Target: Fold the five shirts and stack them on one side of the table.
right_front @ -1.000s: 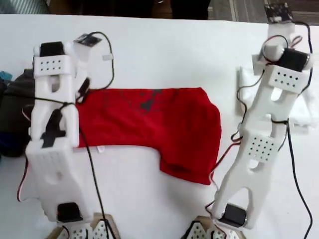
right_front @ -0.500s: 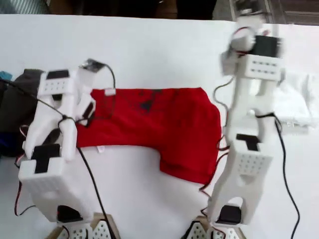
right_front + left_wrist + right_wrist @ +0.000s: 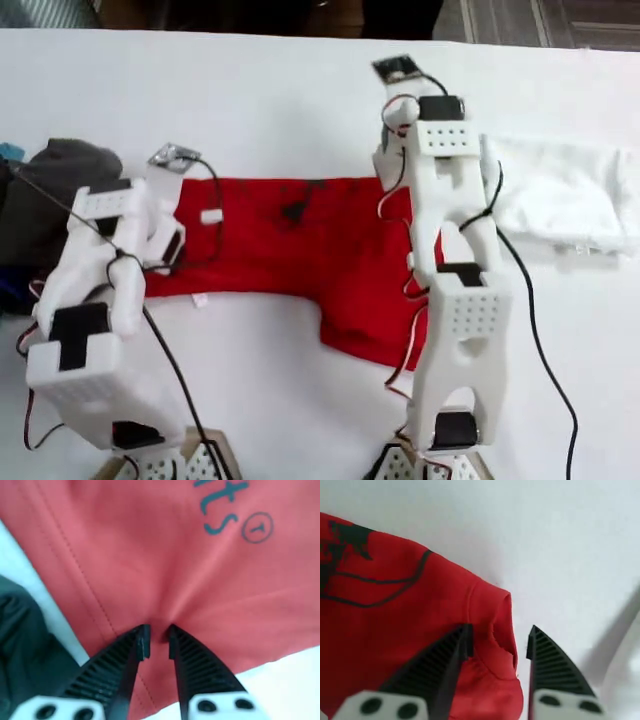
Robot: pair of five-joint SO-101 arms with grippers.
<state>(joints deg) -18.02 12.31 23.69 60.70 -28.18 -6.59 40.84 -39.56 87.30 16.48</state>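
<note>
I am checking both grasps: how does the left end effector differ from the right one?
The left end effector is pinched on a pucker of the red shirt; the right end effector stands open, astride the shirt's corner. The left is near dark clothing, the right near bare table. Both are at the red shirt.

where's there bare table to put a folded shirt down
Bare table runs along the far edge beyond the red shirt, and in front between the two arm bases. Crowded: dark clothes pile at left, white shirt at right.
</note>
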